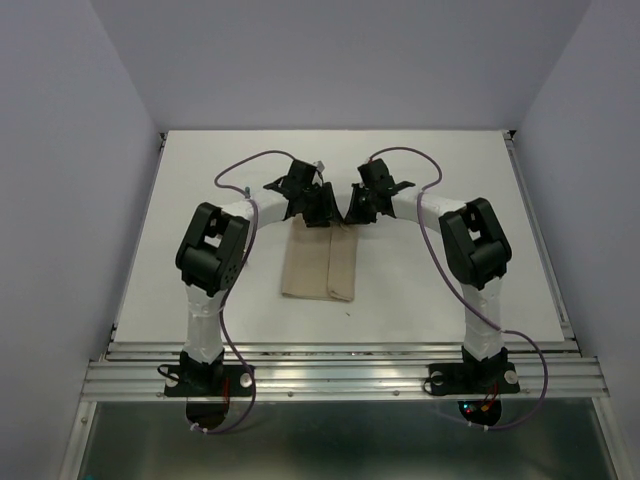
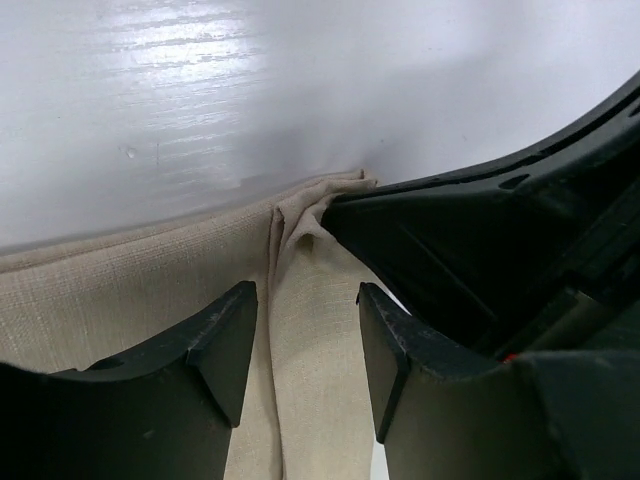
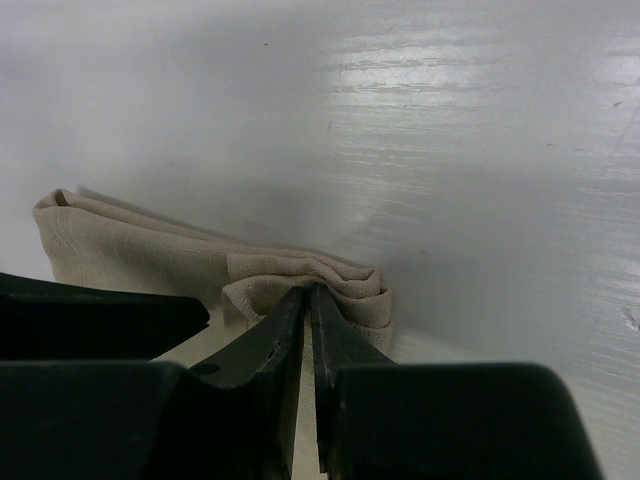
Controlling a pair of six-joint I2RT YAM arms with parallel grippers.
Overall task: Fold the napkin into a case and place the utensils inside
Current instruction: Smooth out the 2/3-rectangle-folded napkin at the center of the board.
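The beige-tan napkin [image 1: 318, 268] lies folded into a narrow oblong on the white table, with a lengthwise fold line down its middle. Both grippers are at its far edge. My left gripper [image 1: 318, 213] is open, its jaws standing either side of the fold ridge [image 2: 305, 300] just above the cloth [image 2: 140, 290]. My right gripper [image 1: 352, 212] is shut on the bunched far-right corner of the napkin [image 3: 308, 292], where the cloth [image 3: 150, 255] puckers into layered folds. No utensils can be made out in any view.
The right gripper's black body [image 2: 480, 250] crowds close beside my left fingers. The white table [image 1: 450, 180] stretches around the napkin, with grey walls behind and an aluminium rail [image 1: 340, 375] at the near edge. A small greenish tip [image 1: 245, 188] shows by the left arm.
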